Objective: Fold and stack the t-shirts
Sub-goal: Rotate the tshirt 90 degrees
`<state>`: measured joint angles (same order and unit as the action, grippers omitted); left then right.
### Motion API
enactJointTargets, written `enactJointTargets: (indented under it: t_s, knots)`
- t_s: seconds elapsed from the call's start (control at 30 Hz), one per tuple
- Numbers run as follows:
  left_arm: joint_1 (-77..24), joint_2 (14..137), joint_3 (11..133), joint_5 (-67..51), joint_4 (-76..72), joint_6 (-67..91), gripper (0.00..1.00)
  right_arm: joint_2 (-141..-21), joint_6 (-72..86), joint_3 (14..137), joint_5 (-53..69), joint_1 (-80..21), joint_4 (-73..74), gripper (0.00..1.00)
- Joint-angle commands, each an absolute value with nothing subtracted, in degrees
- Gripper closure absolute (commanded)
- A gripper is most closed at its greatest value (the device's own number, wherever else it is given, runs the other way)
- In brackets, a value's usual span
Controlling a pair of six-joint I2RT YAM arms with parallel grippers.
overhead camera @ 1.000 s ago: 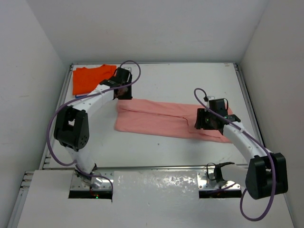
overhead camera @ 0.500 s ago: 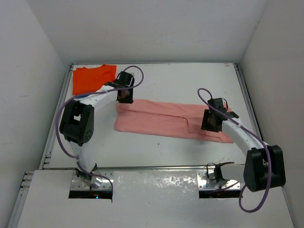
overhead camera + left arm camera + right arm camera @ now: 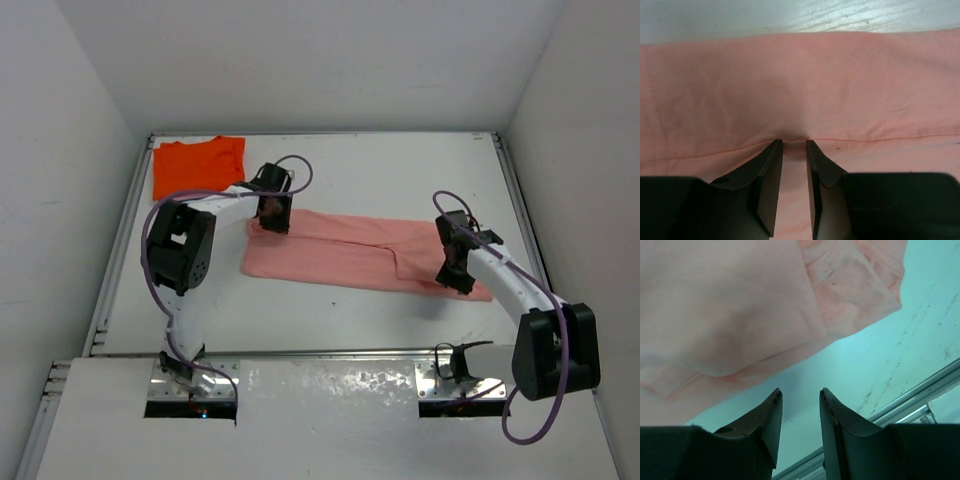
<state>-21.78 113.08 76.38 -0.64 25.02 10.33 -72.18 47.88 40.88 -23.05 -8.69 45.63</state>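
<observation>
Salmon-pink shirt (image 3: 340, 255) lay as a long narrow strip across mid-table (image 3: 380, 170), already folded lengthwise by the look of it. Orange shirt (image 3: 198, 165) sat folded in the far-left corner, well apart.

Left gripper (image 3: 273, 214) was down on the strip's left end, at the far corner. Its wrist view showed the jaws narrowly parted, tips pressed into the cloth at a seam line, with a small dark pucker there. Couldn't tell whether a pinch had actually taken.

Right gripper (image 3: 800, 391) was at the strip's right end. Its jaws were spread with bare table between them, just off the near edge of the cloth. Nothing held.

Judgement: the step in hand was getting a grip on both ends for the crosswise fold.

What the next move called for:
- right jaws moving onto the edge and catching all the layers, not just the top one
- left pinch confirmed before any lift
- both ends lifted together, so the lengthwise fold didn't fall open

Stacking with the orange one not yet begun.
</observation>
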Motion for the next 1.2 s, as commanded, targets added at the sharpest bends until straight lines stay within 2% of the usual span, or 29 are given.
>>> enactJointTargets:
  t_s: [0.0, 0.27, 0.57, 0.87, 1.17]
  knots:
    - [-22.3, 113.3, 75.9, -1.4, 23.2, 10.0, 0.76, -73.4, 51.0, 40.9, -27.1, -8.4, 46.0, 0.66]
    - [-22.4, 113.1, 72.4, -0.3, 22.6, 9.9, 0.76, -76.6, 53.0, 36.7, -25.8, -8.3, 41.8, 0.7]
    - [-22.5, 109.5, 65.9, 1.9, 22.8, 11.1, 0.76, -84.0, 50.6, 38.1, -26.5, -5.8, 36.6, 0.7]
    - [-22.8, 105.6, 62.1, 3.0, 24.1, 12.0, 0.76, -92.5, 44.3, 44.9, -26.3, -2.2, 32.1, 0.7]
    - [-25.1, 99.1, 57.8, 1.2, 24.8, 15.7, 0.76, -103.0, 35.9, 59.4, -24.7, -0.2, 31.5, 0.7]
